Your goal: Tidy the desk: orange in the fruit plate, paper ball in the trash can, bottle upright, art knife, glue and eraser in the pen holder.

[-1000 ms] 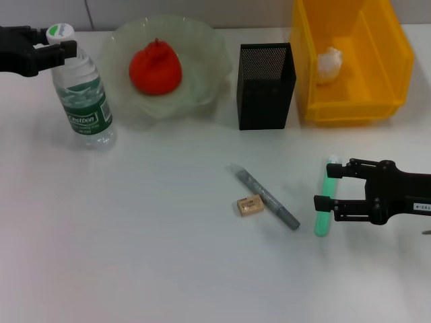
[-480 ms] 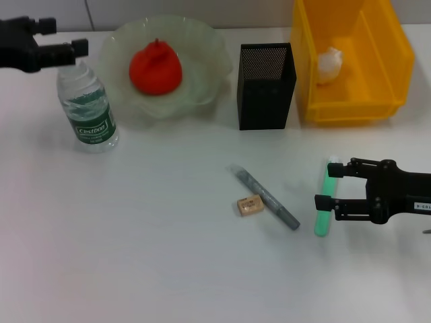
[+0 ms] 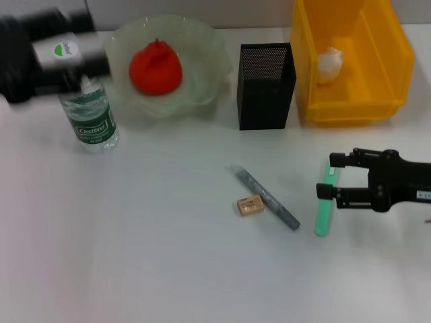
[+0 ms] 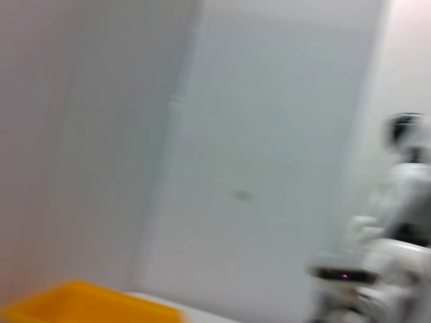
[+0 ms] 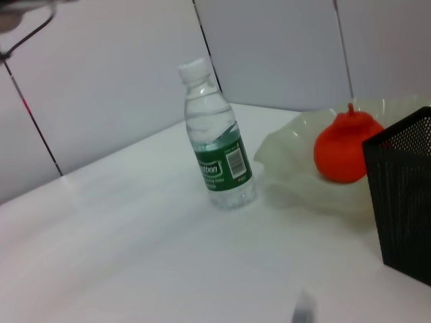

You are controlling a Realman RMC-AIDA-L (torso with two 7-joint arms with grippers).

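Bottle (image 5: pixel 217 140) upright in right-wrist view — right gripper (image 3: pixel 331 176) fingers apart; left's fingers unclear.

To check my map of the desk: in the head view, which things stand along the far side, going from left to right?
bottle → fruit plate holding the orange → pen holder → trash can with the paper ball inside.

The right end effector (image 3: pixel 326 175) is matte black, with slim fingers and a small white label.
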